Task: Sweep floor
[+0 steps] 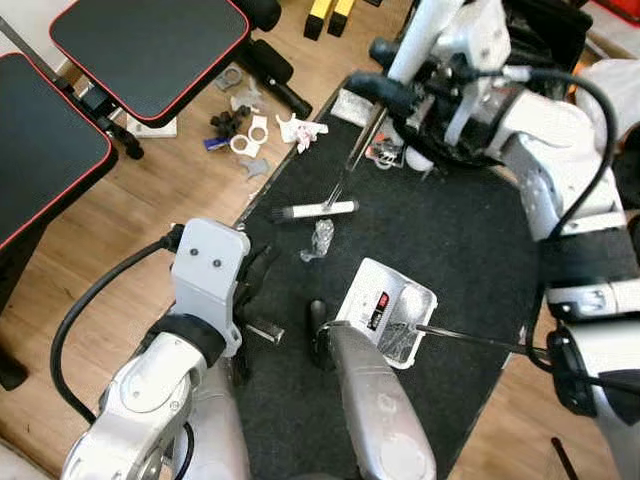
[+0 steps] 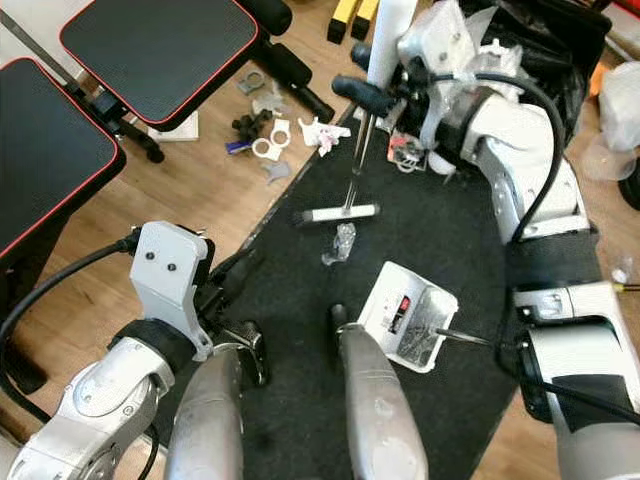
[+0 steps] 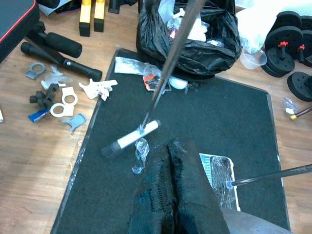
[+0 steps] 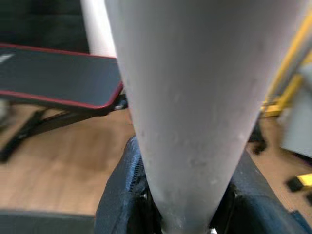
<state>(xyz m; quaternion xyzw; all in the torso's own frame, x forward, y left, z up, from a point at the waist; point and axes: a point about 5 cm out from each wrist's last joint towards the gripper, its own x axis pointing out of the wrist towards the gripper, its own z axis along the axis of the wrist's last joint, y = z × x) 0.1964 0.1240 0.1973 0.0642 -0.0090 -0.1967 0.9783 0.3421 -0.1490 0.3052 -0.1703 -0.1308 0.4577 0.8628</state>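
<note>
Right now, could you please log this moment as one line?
right hand: gripping broom | broom head: on mat, beside wrapper | dustpan: on mat | left hand: shut

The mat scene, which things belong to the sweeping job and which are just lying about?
For the job:
broom, handle in the right pincer
dustpan on the black mat
crumpled wrapper by the broom head
black rubbish bag

Lying about:
weight bench
dumbbells
yellow stand
</note>
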